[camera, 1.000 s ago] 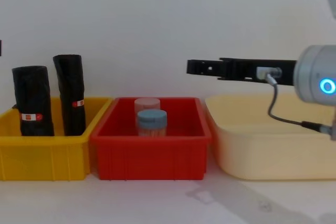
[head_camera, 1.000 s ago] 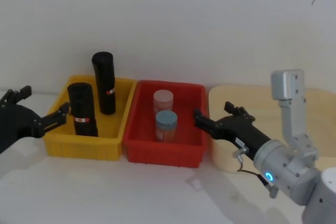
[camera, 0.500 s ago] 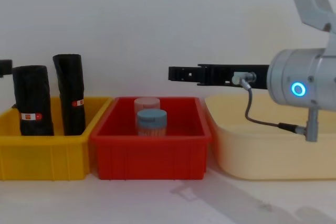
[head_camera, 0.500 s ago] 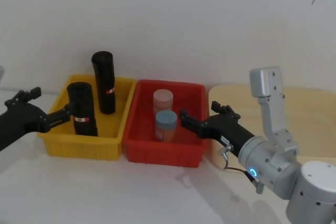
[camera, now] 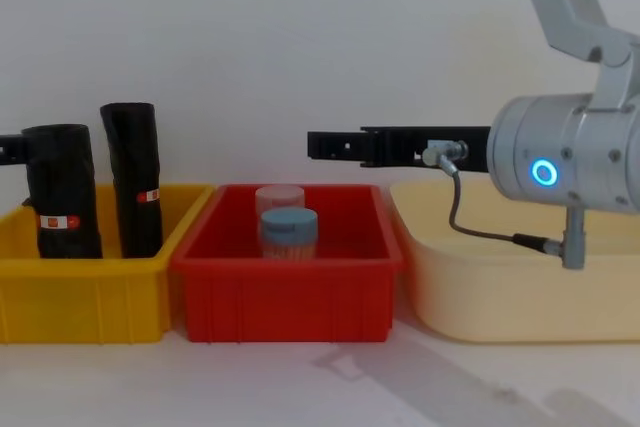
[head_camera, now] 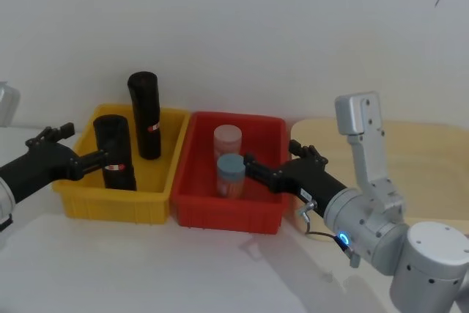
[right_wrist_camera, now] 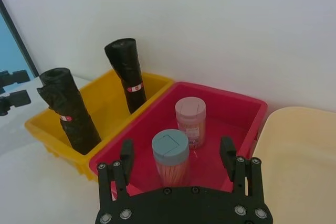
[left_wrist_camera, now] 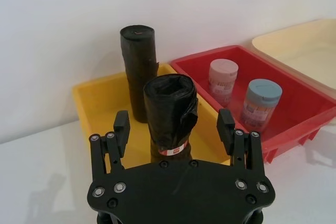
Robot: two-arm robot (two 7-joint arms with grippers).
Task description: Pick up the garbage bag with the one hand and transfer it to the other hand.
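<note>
Fingers of the left gripper (left_wrist_camera: 174, 127) are spread wide, level with the bag (left_wrist_camera: 169, 109) and close to it; it stands upright in the yellow bin (left_wrist_camera: 100, 100) near a taller roll (left_wrist_camera: 138, 69). The right gripper (camera: 318, 144), fingers wide too, hovers over the red bin (camera: 290, 297).

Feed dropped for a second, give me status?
Left gripper open, lined up on the garbage bag, no grip yet. Bag upright in the yellow bin. Right gripper open, above the red bin. Taller roll behind, apart.
</note>
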